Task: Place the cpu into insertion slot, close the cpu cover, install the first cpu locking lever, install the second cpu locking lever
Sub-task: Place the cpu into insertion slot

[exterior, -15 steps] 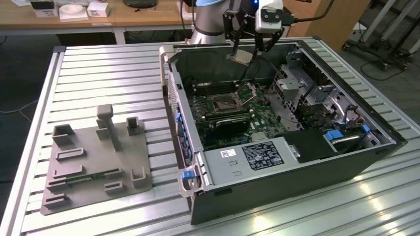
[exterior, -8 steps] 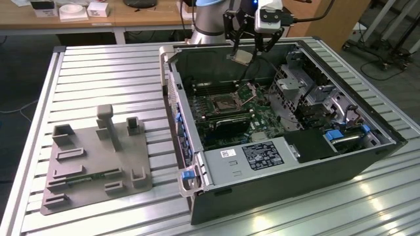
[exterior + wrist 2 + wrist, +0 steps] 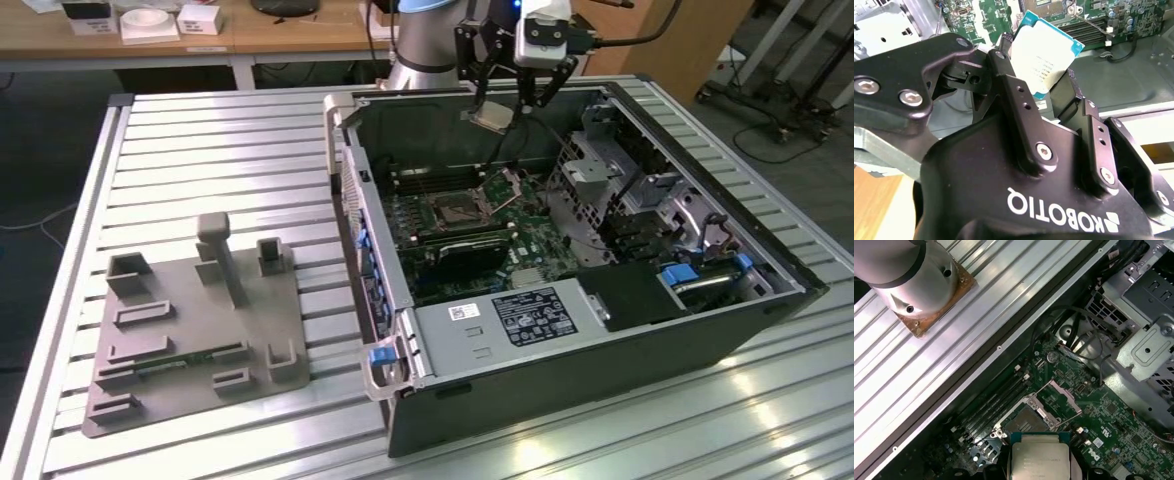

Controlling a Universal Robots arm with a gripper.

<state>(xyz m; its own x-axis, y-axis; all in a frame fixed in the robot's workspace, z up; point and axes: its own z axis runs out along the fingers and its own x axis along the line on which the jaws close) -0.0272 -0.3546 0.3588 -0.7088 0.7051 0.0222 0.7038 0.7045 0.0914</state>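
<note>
my gripper (image 3: 505, 103): clamped on the cpu (image 3: 1046, 55), above the open computer case (image 3: 561, 390)
insertion slot (image 3: 1026, 422): uncovered, below the cpu
cpu cover (image 3: 1061, 397): tilted up beside it

A black computer case (image 3: 574, 390) lies open below the gripper (image 3: 507, 105) on a slatted metal table (image 3: 214, 150). Well apart from the gripper, a grey fixture plate (image 3: 180, 290) rests on the same table.

hand (image 3: 1036, 70): matte black, linked bars, silver screws, white lettering
arm (image 3: 424, 45): pale grey tube
base (image 3: 914, 275): grey cone, small screws
cable (image 3: 627, 40): black, thin
</note>
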